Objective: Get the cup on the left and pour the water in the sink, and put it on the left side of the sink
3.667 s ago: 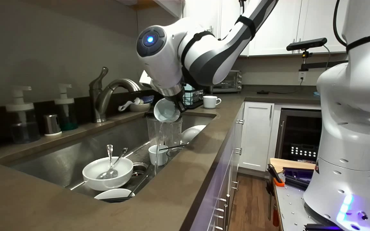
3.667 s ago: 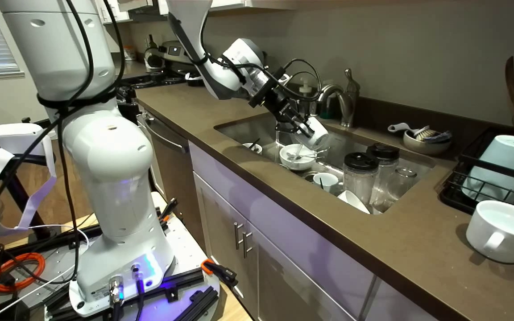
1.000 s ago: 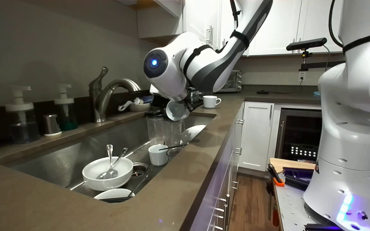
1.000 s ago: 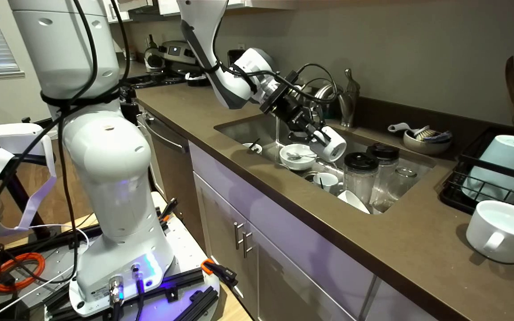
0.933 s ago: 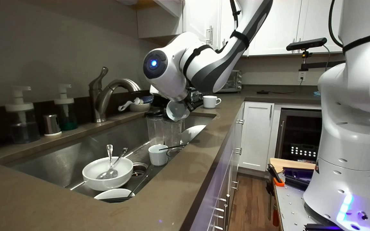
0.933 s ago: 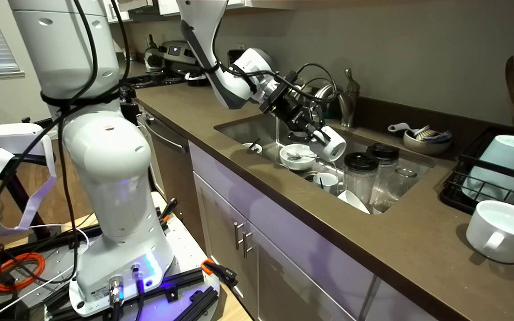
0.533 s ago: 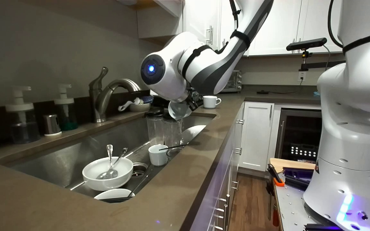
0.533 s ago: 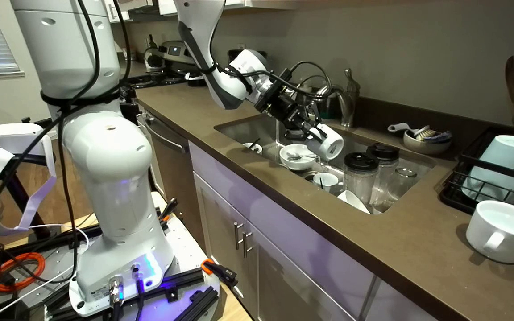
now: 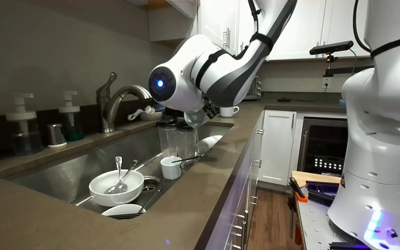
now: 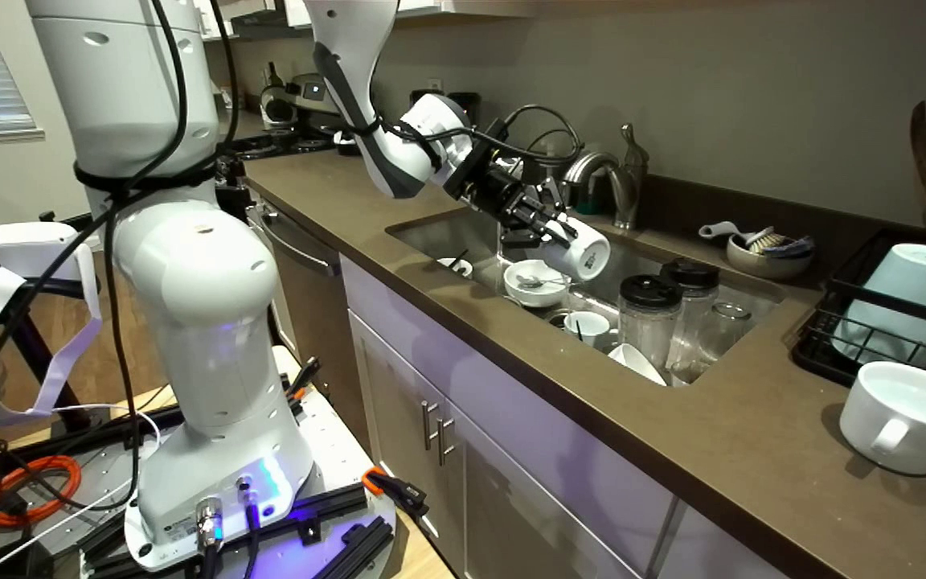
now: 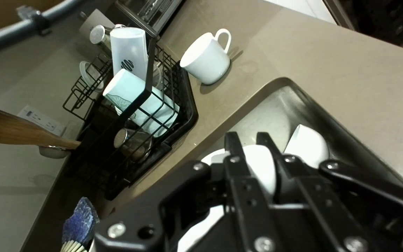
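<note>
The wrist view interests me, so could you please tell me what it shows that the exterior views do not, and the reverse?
Only the wrist view shows the black squiggle on a tumbler in the dish rack.

Only the exterior views show the faucet and the robot's base; both appear in each.

All share the gripper holding the white cup over the sink, and the mug on the countertop.

Open run between sink (image 9: pixel 66 175) and front edge of countertop (image 10: pixel 720 426); more room at front corner by the stove (image 10: pixel 274 146). Back edge obstructed: faucet (image 9: pixel 109 116), soap dispensers (image 9: pixel 26 135). Right of sink, dish rack (image 11: pixel 149 70) toward back edge, handled white mug (image 11: pixel 206 62) between rack and front edge. Black-lidded jars (image 10: pixel 649 326) upright in sink's rack-side half.
</note>
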`<state>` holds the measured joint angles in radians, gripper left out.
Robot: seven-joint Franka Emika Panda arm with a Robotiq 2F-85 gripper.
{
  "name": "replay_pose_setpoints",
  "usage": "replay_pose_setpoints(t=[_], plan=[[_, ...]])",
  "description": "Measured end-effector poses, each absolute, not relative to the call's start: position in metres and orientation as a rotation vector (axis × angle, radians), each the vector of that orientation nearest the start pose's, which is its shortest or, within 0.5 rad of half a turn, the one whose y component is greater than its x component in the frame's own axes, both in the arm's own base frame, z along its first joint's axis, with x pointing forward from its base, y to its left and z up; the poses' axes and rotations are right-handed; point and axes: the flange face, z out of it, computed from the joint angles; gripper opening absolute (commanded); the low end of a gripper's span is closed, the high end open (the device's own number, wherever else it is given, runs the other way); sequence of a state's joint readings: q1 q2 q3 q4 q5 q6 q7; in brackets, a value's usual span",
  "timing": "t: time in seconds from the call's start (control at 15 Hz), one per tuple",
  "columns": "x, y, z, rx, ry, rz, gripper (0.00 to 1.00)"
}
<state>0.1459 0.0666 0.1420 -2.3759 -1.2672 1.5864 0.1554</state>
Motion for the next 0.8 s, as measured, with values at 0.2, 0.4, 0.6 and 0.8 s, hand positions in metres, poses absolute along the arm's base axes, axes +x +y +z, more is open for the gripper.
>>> replay_pose_setpoints(t=[0.2,0.4,0.6,0.8], plan=[[0.4542,0.0351,0.3106,1.639,0.701,-0.507,0.06],[0.4516,0.0369,0.3093,1.614,0.692,-0.529,0.06],[0.4498,0.0369,0.3091,1.598,0.682,-0.545,0.06],[0.4490,0.0372,0.3075,1.590,0.681,-0.554,0.06]])
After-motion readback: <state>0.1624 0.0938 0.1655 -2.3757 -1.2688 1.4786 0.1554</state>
